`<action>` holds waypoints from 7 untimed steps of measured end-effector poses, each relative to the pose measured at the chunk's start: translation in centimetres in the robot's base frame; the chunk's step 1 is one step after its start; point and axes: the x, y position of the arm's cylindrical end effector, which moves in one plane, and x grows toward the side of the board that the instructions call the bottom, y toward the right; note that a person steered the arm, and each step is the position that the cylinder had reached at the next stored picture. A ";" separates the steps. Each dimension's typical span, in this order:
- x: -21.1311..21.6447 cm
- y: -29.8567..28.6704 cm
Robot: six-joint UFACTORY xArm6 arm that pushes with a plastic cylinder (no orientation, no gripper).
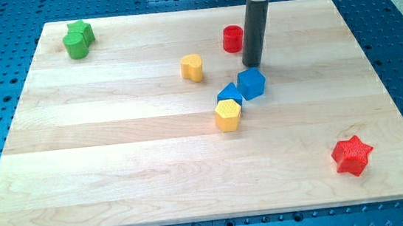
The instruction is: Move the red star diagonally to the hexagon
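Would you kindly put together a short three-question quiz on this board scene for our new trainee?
1. True or false: my tip is touching the red star.
2. Multiple choice: which block lies nearest my tip? A) the green block B) the larger blue block C) the yellow hexagon
3. Fill in: the red cylinder stands just to the view's ____ of the rod.

Key
1. False: the star sits alone near the view's bottom right, far from the tip.
2. B: the tip is just above that blue block, at the view's top side of it.
3. left
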 end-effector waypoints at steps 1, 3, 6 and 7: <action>2.5 3.0; 10.8 11.2; 22.9 15.9; 23.5 13.2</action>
